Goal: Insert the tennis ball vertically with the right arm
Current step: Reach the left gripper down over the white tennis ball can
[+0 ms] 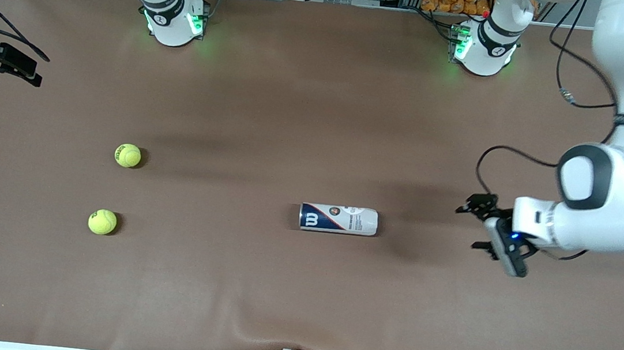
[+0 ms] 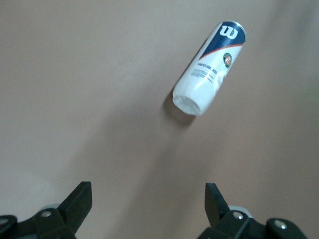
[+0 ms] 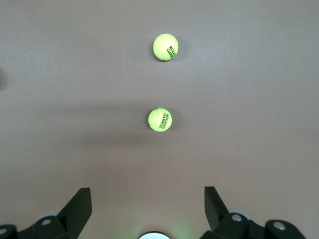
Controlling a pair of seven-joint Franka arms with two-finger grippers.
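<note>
- You have the brown table (image 1: pixel 318 112) with two arms; the left gripper (image 1: pixel 483 230) hangs over the left arm's end, fingers apart, empty.
- Your right gripper (image 3: pixel 147 204) shows at the front view's left edge, fingers apart, empty, above both balls.
- One can (image 1: pixel 338 219) lies on its side mid-table, long axis running between the arms' ends; the left gripper is nearer it.
- Two tennis balls: one (image 1: pixel 128 155) lies farther from the front camera, the other (image 1: pixel 102 222) nearer, both toward the right arm's end, well apart from the can.
</note>
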